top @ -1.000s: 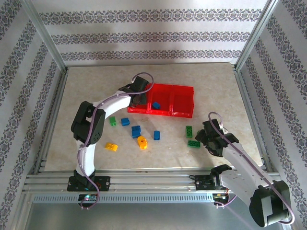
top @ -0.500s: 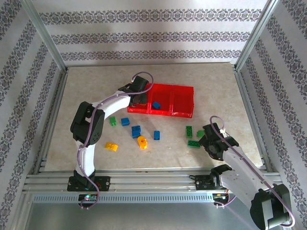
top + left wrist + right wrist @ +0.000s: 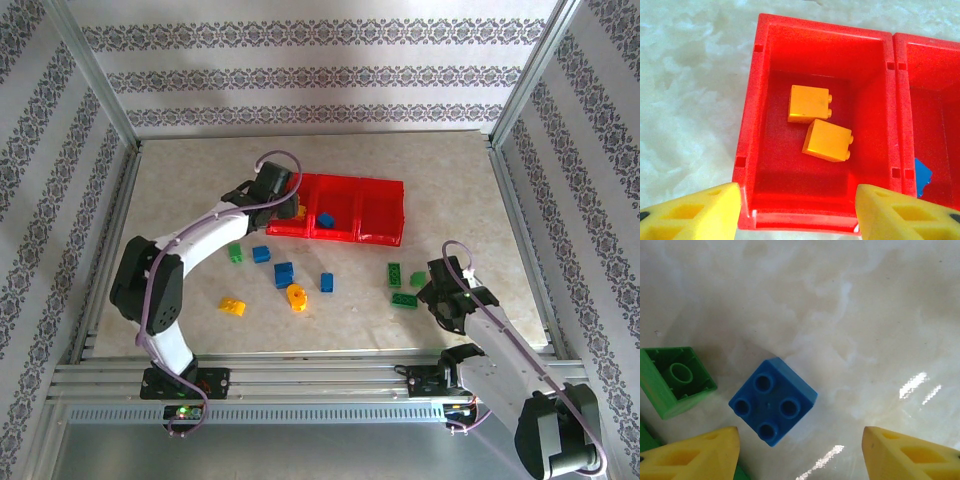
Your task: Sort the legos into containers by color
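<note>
Pale marbled tabletop (image 3: 200,180), patterned walls (image 3: 300,80) around it. Left gripper (image 3: 797,206): yellow fingers apart, nothing between them, poised over the left compartment of the red tray (image 3: 747,125). Two yellow-orange bricks (image 3: 809,103) lie touching inside it. The middle compartment holds a blue piece (image 3: 921,176). Right gripper (image 3: 800,440): fingers apart, either side of a loose blue brick (image 3: 772,401) sitting studs-up on the table, not touching it. A green brick (image 3: 676,379) is just beside it, hollow underside showing. Other legos (image 3: 284,274) lie scattered between the tray and the arm bases.
</note>
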Action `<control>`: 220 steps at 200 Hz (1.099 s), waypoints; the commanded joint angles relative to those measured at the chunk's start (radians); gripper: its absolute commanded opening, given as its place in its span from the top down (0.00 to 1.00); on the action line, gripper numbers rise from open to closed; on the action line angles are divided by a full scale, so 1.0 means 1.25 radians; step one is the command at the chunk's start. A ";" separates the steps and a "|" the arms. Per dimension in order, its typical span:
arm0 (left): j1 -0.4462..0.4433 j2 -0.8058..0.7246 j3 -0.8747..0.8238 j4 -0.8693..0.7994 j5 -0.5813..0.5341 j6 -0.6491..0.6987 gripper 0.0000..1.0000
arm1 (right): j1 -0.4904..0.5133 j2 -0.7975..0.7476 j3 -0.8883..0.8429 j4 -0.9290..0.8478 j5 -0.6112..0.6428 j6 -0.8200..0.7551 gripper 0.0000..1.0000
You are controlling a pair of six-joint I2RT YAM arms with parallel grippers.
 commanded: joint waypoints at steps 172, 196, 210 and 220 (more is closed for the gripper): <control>0.002 -0.054 -0.061 0.040 -0.014 -0.024 0.35 | -0.033 0.186 0.048 0.164 -0.022 -0.075 0.47; 0.002 -0.054 -0.061 0.040 -0.011 -0.024 0.35 | -0.033 0.209 0.074 0.154 -0.023 -0.097 0.48; 0.000 -0.052 -0.059 0.040 -0.010 -0.025 0.35 | -0.032 0.219 0.086 0.144 -0.016 -0.102 0.48; 0.001 -0.052 -0.059 0.040 -0.009 -0.025 0.35 | -0.031 0.225 0.090 0.137 -0.010 -0.105 0.48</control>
